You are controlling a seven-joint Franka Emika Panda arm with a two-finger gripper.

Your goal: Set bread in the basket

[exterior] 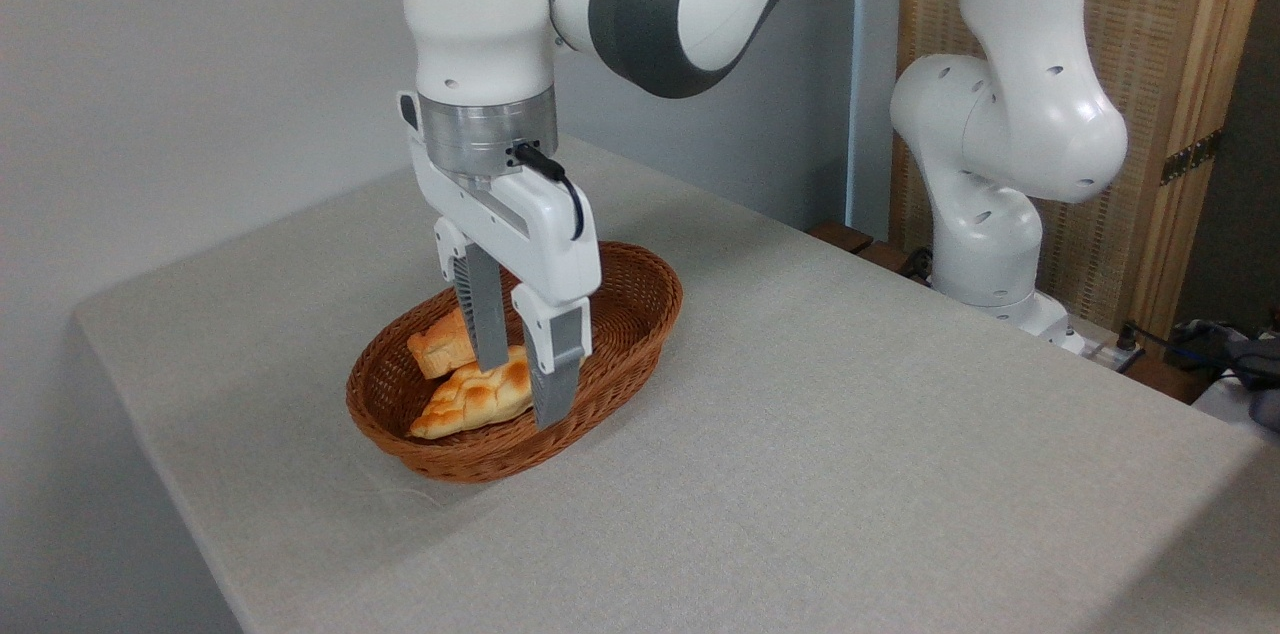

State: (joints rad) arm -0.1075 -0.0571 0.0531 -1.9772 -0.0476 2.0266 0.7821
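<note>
The end effector (522,389) hangs over the basket (620,309) with its fingers spread apart, gripping nothing. The bread (440,346) lies inside the basket at its left end, seemingly touching the braided loaf (470,400). The basket rests on the counter (800,434).

White arm reaching down, wrist vertical, claw (520,384) pointing downward — fingers spread apart, empty
</note>
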